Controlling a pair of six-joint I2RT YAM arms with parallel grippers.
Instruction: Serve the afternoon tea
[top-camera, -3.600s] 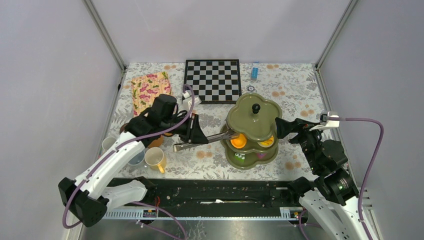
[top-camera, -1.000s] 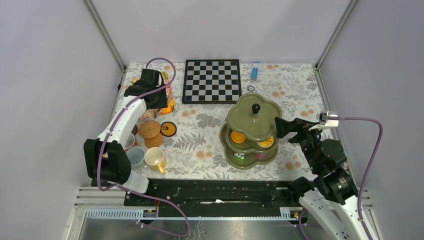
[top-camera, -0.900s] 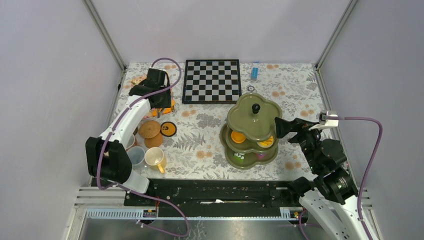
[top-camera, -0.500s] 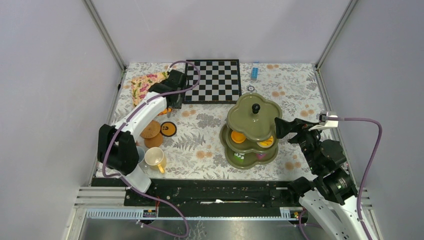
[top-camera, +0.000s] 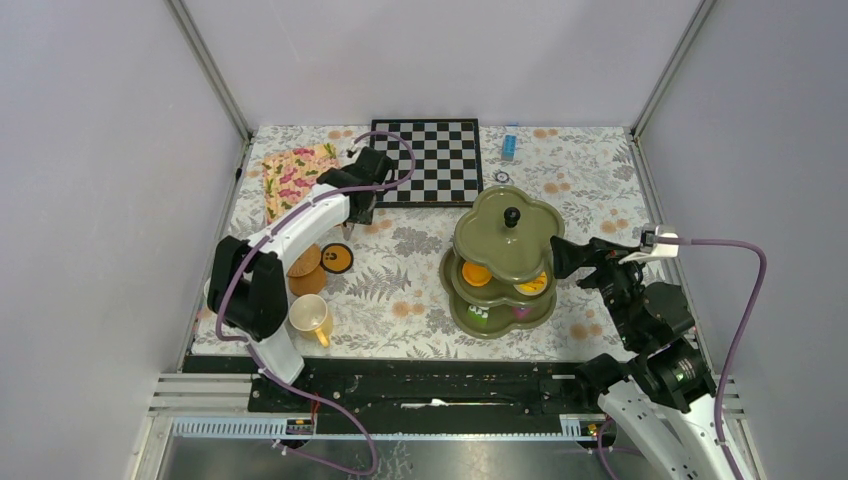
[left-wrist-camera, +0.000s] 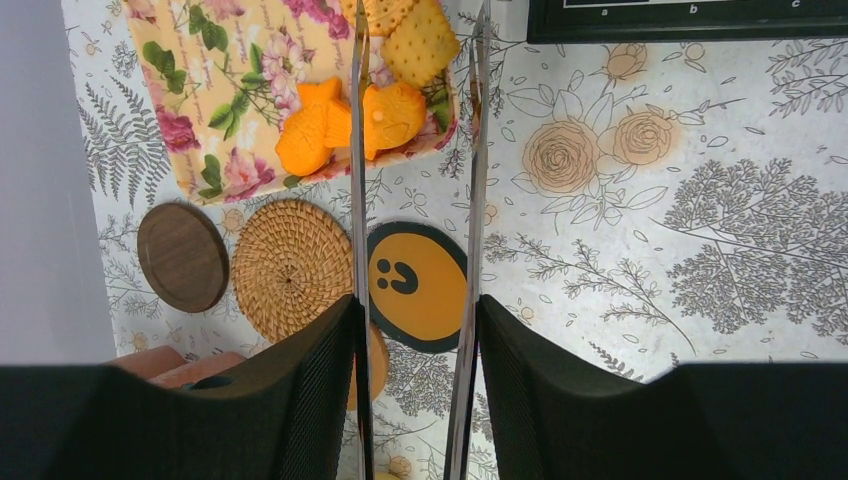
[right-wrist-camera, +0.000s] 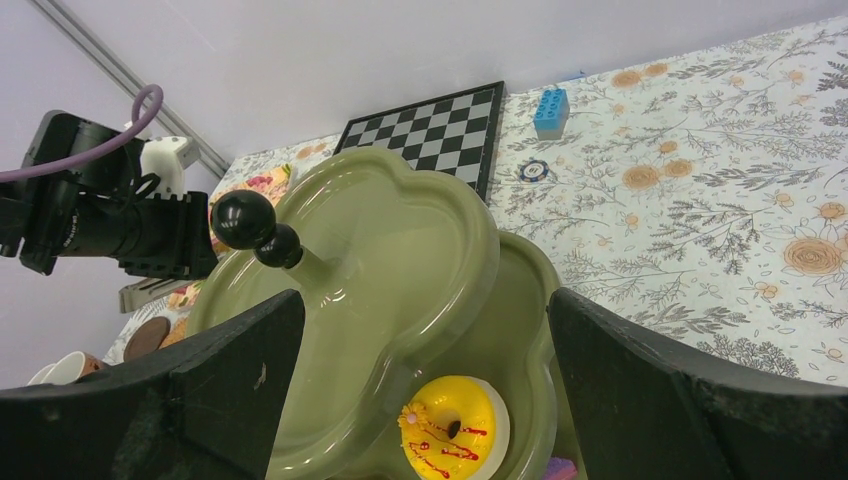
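**A:** Is there any writing that can be read?

**B:** Very little. In the left wrist view, the black-and-white chessboard (left-wrist-camera: 660, 18) has small white letters along its black border: "a", "b" and "c", running left to right.

**A:** Are there any signs or symbols?

**B:** One. The round orange coaster with a black rim (left-wrist-camera: 415, 285), lying on the flower-patterned table (left-wrist-camera: 700, 210), has a black smiling face on it, with two oval eyes and a curved mouth. The overhead view shows the same face, only much smaller.

**A:** Any brands, numbers or labels?

**B:** None that I can make out in any view.
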